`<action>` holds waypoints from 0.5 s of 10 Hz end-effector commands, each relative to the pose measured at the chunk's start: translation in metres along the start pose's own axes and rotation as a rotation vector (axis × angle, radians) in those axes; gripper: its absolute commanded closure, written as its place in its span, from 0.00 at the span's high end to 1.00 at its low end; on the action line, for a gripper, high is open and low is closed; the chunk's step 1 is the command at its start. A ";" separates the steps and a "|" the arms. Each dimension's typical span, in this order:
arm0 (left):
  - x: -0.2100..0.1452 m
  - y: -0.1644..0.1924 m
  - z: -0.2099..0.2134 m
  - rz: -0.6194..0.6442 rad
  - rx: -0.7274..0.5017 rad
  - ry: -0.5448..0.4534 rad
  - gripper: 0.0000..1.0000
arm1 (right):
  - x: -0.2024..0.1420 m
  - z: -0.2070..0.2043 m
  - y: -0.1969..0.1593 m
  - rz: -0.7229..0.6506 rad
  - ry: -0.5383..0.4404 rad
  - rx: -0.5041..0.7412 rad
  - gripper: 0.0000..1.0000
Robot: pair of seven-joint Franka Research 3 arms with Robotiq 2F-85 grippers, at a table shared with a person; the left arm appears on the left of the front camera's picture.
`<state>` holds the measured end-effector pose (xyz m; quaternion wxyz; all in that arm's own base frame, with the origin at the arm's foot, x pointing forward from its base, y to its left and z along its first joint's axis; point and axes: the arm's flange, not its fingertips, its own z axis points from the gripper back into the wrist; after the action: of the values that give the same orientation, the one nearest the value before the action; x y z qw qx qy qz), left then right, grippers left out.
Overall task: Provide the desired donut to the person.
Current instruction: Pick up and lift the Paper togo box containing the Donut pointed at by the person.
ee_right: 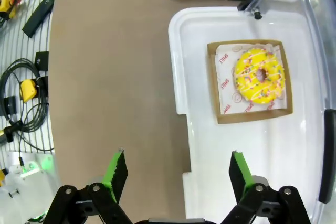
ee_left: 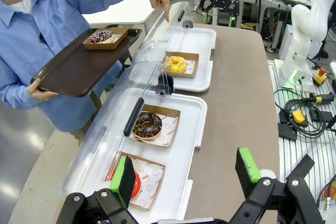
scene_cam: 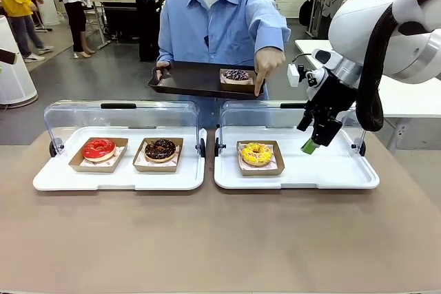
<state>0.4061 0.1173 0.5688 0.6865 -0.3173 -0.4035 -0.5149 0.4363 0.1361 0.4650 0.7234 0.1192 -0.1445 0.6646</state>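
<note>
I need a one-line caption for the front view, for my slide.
A person holding a dark tray points at the yellow donut; the right gripper hovers near it.

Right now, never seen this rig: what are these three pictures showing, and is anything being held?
Two white robot arms share a brown table with a person in a light-blue shirt. The front view looks across the table; the other two come from wrist cameras looking along each gripper's fingers. The left gripper and right gripper are open, holding nothing. Two white plastic trays with raised clear lids sit on the table: the left tray carries a red glazed donut and a chocolate donut, the right tray a yellow sprinkled donut, each in a brown card box. The person holds a dark serving tray bearing one dark sprinkled donut and points a hand down, seemingly at the yellow one.
</note>
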 end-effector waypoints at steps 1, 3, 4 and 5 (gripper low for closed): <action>0.001 -0.001 0.001 -0.003 0.001 -0.002 1.00 | -0.004 0.000 0.002 0.010 0.015 -0.001 1.00; 0.001 -0.001 0.001 -0.003 0.001 -0.002 1.00 | -0.001 0.000 0.000 -0.001 0.000 0.000 1.00; 0.001 -0.001 0.001 -0.003 0.001 -0.002 1.00 | 0.005 -0.001 0.012 0.005 0.067 -0.049 1.00; 0.001 -0.001 0.001 -0.003 0.001 -0.002 1.00 | 0.014 -0.011 0.022 0.036 0.110 -0.050 1.00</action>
<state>0.4061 0.1173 0.5688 0.6865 -0.3173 -0.4035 -0.5150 0.4298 0.1420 0.4657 0.7178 0.0969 -0.1345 0.6762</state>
